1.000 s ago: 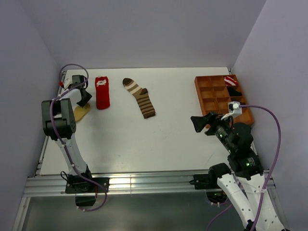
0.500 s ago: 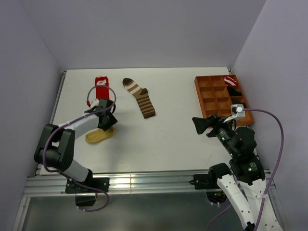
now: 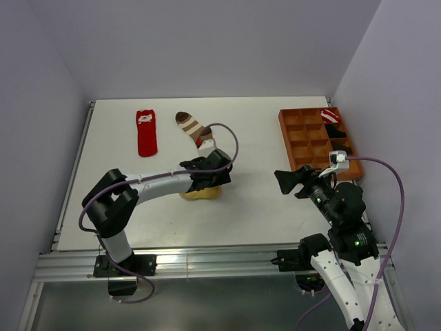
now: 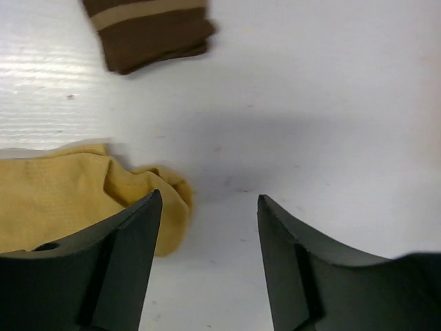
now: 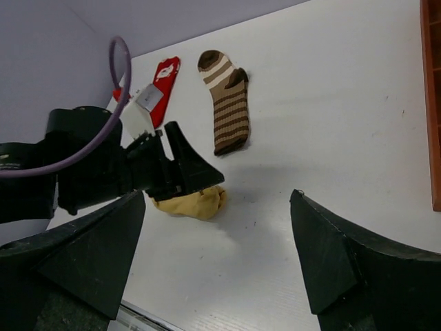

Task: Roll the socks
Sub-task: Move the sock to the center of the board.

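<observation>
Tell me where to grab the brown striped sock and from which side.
Probably the dark brown cuff end of the striped sock, the end nearest the arms. Come straight down, fingers straddling its width: it lies flat and straight, too thin to take from the side, and that end sits clear of the yellow sock.
</observation>
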`<move>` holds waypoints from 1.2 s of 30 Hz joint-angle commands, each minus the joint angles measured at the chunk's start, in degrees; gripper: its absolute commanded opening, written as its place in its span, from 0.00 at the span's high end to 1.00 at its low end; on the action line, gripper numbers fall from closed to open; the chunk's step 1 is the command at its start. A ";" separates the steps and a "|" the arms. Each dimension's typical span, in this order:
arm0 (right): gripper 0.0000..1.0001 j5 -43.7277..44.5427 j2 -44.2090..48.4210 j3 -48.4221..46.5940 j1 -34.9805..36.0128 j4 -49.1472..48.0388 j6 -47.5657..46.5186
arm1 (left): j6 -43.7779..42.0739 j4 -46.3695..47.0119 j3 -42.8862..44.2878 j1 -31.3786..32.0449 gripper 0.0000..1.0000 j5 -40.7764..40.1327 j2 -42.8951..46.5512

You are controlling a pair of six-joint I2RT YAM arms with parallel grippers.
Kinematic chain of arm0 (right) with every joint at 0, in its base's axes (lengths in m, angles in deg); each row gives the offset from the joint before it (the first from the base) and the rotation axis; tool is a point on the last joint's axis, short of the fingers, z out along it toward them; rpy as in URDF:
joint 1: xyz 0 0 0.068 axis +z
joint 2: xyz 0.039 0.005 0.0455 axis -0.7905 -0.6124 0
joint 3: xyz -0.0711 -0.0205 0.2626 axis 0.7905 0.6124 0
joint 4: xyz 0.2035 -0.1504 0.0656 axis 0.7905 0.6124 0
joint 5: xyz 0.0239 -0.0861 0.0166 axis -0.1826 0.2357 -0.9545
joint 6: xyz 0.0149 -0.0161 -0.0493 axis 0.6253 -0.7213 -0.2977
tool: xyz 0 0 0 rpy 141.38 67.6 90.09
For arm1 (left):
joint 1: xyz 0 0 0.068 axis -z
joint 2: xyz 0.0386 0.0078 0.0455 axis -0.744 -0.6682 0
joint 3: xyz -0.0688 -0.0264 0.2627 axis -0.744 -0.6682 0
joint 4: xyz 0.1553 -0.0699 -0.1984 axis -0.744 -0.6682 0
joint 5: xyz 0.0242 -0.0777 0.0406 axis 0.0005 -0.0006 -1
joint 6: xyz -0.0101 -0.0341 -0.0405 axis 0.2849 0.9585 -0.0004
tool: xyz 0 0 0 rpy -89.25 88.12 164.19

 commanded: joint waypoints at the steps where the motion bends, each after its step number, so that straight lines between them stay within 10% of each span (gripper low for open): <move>1: 0.08 -0.78 1.27 -0.84 0.51 0.44 -0.21 | -5.18 -5.50 5.68 4.96 0.36 -11.58 1.98; 11: 0.06 1.76 1.19 -0.13 0.51 0.62 -0.74 | -11.96 -11.59 7.62 14.38 0.37 -24.52 -0.56; 36: 0.05 2.56 1.98 0.57 0.51 1.32 -0.92 | -14.34 -14.23 13.95 14.65 0.49 -27.78 -14.54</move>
